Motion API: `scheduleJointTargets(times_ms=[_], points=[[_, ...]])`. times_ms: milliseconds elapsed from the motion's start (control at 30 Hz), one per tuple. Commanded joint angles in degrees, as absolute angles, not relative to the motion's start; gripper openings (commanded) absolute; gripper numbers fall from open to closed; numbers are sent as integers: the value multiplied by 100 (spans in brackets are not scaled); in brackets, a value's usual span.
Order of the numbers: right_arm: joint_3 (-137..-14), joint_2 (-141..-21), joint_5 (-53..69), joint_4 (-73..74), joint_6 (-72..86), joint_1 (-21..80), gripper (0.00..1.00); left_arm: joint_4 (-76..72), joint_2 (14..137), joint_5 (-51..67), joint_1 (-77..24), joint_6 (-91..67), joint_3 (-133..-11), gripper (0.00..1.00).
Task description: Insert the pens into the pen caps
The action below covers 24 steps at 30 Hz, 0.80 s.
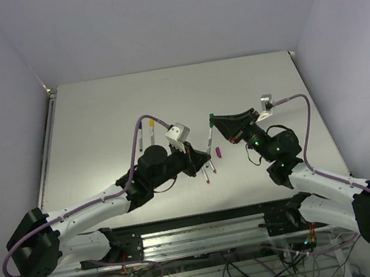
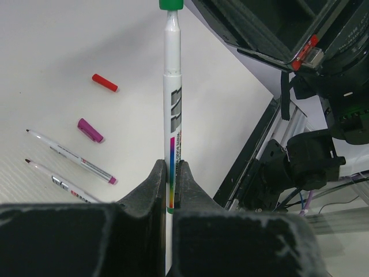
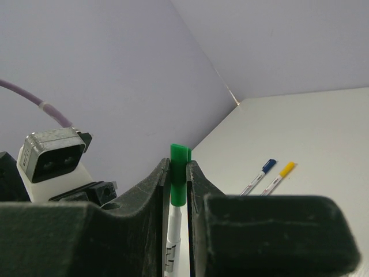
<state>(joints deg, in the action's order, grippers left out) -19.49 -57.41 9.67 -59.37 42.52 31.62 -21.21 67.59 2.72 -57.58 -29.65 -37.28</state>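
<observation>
Your left gripper [image 2: 169,173] clamped the marker pen [image 2: 172,86], your right gripper [image 3: 179,173] pinched the green cap [image 3: 180,154]; you needed a straight, coaxial push.

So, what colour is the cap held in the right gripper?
The cap is green; right wrist view shows it best.

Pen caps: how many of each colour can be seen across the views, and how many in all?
Blue cap: 1
Yellow cap: 1
Green cap: 1
Magenta cap: 1
Red cap: 1
Total: 5
</observation>
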Motion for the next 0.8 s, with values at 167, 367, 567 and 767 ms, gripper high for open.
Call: scheduleJointTargets(times_ms=[167,367,567,767], points=[[-1859,-5742,1019,-6142,4322,3255,0,-2460,6610,84,-5792,-3036,-3641,7],[-1751,-5854,1035,-6161,4307,3388,0,-2786,6571,19,-5798,-3134,-3591,7],[-1763,-5958,1160,-6011,4245,3498,0,-3063,6499,-208,-5792,-3125,-3591,7],[-1970,-5974,1010,-5091,3766,3766,0,-3361,6419,-513,-5796,-3002,-3628,7]])
